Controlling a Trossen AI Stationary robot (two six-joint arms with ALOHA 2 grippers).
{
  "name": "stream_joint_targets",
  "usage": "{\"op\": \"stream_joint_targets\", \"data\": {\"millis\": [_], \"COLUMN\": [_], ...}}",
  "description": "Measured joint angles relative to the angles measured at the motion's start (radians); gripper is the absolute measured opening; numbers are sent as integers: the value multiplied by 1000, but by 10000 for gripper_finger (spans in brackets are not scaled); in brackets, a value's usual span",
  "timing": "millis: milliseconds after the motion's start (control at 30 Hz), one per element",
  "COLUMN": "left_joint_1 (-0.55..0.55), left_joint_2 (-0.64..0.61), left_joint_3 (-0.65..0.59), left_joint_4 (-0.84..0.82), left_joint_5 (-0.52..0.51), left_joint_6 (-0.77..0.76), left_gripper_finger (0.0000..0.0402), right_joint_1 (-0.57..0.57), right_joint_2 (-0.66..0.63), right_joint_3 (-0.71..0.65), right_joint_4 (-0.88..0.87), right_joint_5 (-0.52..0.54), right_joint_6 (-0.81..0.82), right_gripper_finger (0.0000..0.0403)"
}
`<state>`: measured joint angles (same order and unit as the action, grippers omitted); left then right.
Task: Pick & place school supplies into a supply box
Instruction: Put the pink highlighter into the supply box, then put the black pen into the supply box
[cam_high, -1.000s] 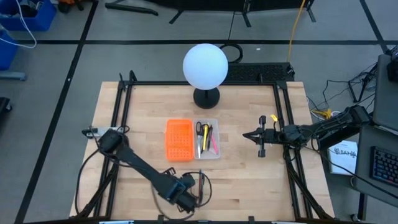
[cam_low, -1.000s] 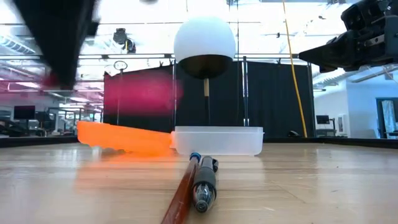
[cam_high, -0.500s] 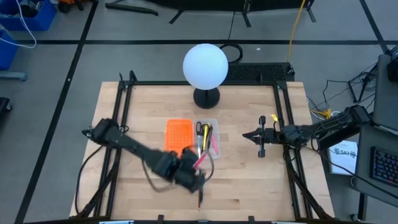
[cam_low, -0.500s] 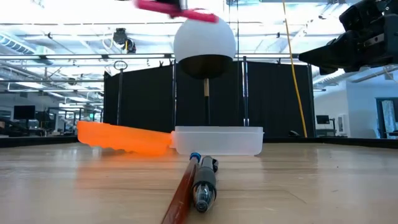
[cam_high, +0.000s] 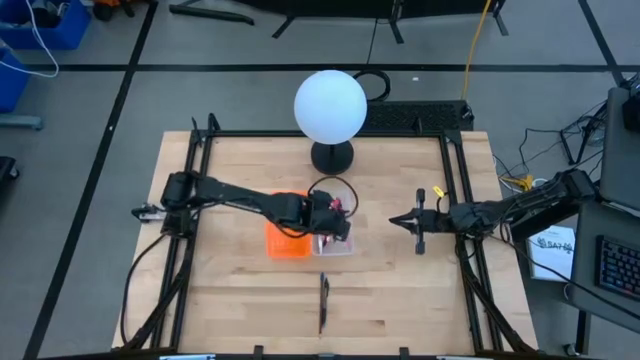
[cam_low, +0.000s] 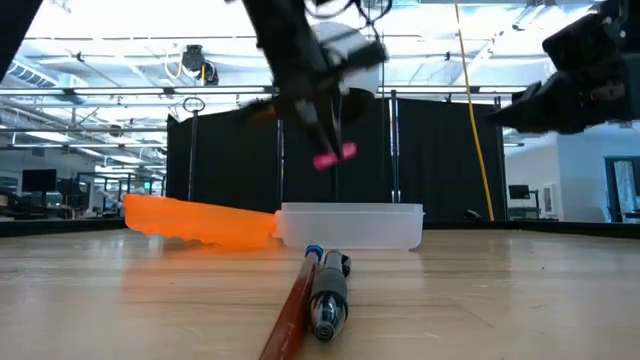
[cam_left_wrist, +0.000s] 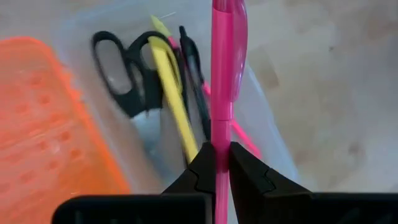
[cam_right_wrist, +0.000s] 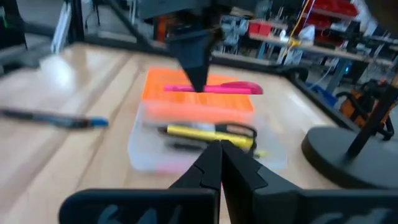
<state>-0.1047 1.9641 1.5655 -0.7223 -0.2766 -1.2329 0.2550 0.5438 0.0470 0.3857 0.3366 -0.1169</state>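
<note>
My left gripper (cam_high: 333, 220) hangs over the supply box (cam_high: 345, 247), a clear shallow tray, and is shut on a pink pen (cam_left_wrist: 227, 50). Inside the tray lie black-handled scissors (cam_left_wrist: 121, 68), a yellow pen (cam_left_wrist: 174, 93), a black pen (cam_left_wrist: 193, 74) and another pink one (cam_left_wrist: 245, 138). A dark pen and a red-brown pencil (cam_low: 290, 320) with a blue end lie side by side on the table near its near edge. My right gripper (cam_high: 393, 218) waits, shut, in the air to the right of the tray. My left gripper pinches the pink pen's thin barrel (cam_left_wrist: 221, 134) between its two fingers (cam_right_wrist: 196, 65), about a third of the way from the thin end. The fingers come from above, pointing down, across the pen. The pen is lifted clear and roughly level over the tray (cam_right_wrist: 149, 155).
An orange perforated piece (cam_high: 285, 240) lies against the tray's left side. A lamp with a white globe (cam_high: 330, 105) stands on a black base (cam_high: 332, 157) just beyond the tray. Black frame rails (cam_high: 455, 200) run along the table's left and right sides.
My left gripper has risen from near the table's near edge with the pink pen and carried it toward the far edge, until it hangs over the tray. The dark pen and the pencil have stayed on the table.
</note>
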Motion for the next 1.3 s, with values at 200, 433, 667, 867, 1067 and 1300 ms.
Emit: {"op": "stream_joint_targets", "data": {"millis": [200, 433, 667, 867, 1067, 1300], "left_joint_1": [53, 59, 60, 59, 59, 11], "left_joint_2": [0, -1, -2, -2, -14, -125], "left_joint_3": [-174, -225, -240, -240, -235, -118], "left_joint_4": [202, 225, 229, 233, 252, 258], "left_joint_5": [91, 104, 103, 149, 148, 141], "left_joint_6": [-57, -90, -80, -32, 24, 508], "left_gripper_finger": [24, 24, 24, 98, 162, 163], "right_joint_1": [0, 0, 0, 0, 0, 0], "right_joint_2": [0, 0, 0, 0, 0, 0], "right_joint_3": [0, 0, 0, 0, 0, 0], "right_joint_4": [-61, -57, -54, -54, -54, -47], "right_joint_5": [0, 0, 0, 1, 1, 1], "right_joint_6": [0, 0, 0, 26, 26, 26], "right_gripper_finger": [0, 0, 0, 0, 0, 0]}}
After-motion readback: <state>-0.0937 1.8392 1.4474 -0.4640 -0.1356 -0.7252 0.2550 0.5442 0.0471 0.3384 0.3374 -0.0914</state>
